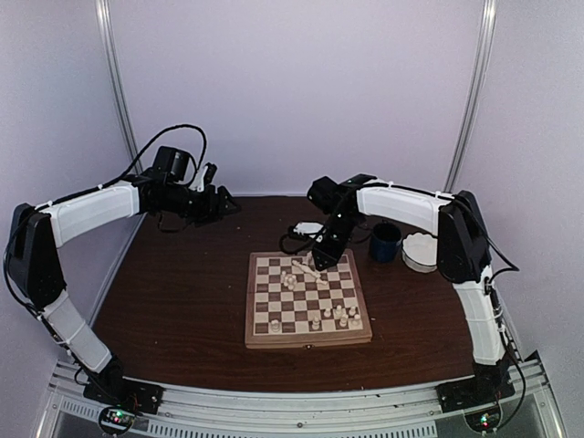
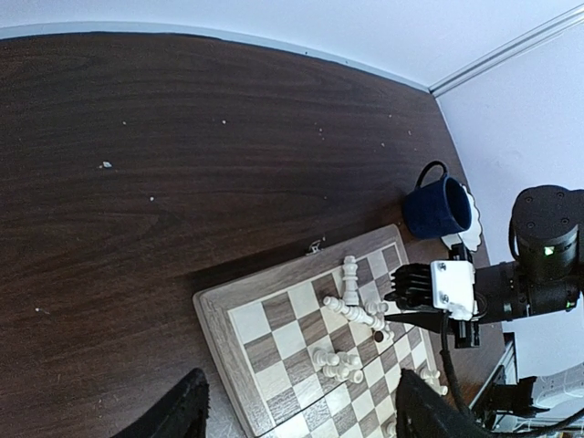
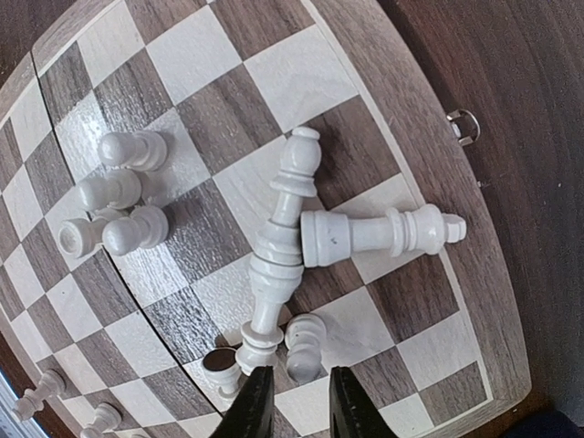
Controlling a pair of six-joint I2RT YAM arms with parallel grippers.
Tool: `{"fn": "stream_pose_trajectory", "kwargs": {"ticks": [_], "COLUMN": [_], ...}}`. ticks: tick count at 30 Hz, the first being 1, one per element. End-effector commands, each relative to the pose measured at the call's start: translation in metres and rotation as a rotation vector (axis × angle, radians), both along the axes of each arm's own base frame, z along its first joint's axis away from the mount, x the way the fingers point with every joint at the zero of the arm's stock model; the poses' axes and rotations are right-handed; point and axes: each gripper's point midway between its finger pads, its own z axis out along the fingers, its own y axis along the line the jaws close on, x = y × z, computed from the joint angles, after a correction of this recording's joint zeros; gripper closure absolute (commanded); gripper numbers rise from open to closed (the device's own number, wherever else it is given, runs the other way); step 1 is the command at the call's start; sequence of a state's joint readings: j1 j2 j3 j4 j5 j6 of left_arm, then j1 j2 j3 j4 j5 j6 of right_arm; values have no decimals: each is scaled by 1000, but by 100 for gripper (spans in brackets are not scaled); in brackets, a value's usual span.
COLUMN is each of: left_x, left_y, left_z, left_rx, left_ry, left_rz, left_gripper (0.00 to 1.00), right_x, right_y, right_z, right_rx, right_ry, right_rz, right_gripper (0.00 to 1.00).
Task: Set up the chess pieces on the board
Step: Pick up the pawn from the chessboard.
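The wooden board [image 1: 274, 315] lies mid-table; it also shows in the left wrist view [image 2: 274, 319] and the right wrist view [image 3: 474, 274]. Cream chess pieces [image 1: 306, 272] lie toppled on its far half. My right gripper [image 1: 321, 258] hovers low over them, slightly open and empty [image 3: 294, 406]. A fallen pawn [image 3: 304, 345] lies just ahead of its fingertips. Two tall pieces lie crossed, one [image 3: 283, 246] touching the base of the other [image 3: 374, 233]. Several pawns [image 3: 123, 196] cluster to the left. My left gripper [image 1: 214, 196] is raised at the far left, wide open and empty [image 2: 301, 420].
A dark blue mug [image 1: 384, 242] and a white scalloped bowl [image 1: 421, 251] stand right of the board's far corner; the mug also shows in the left wrist view [image 2: 438, 205]. More pieces [image 1: 338, 315] stand on the board's near right squares. A small white camera housing on my right arm shows behind the board.
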State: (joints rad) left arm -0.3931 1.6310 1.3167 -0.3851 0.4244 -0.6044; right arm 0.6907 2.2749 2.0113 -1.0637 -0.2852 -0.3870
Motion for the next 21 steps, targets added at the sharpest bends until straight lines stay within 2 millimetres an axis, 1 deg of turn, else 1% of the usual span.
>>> {"fn": "stream_pose_trajectory", "kwargs": {"ticks": [1, 9, 15, 18, 21], "left_x": [9, 9, 9, 9, 9], "left_y": [-3, -3, -3, -3, -3], "left_z": [12, 11, 11, 12, 12], "left_rx": [-24, -25, -26, -28, -28], "left_ry": [-33, -31, -30, -30, -29], "left_rz": [-2, -3, -5, -6, -6], "left_gripper": [30, 30, 30, 30, 30], "right_x": [-1, 3, 2, 2, 2], "right_y": [5, 7, 7, 3, -2], "right_z": [-1, -4, -2, 8, 28], "right_rx": [9, 8, 5, 5, 14], "right_ry": [19, 18, 18, -7, -60], "right_rz": [-2, -3, 2, 3, 3], "right_gripper": [77, 82, 92, 94, 94]}}
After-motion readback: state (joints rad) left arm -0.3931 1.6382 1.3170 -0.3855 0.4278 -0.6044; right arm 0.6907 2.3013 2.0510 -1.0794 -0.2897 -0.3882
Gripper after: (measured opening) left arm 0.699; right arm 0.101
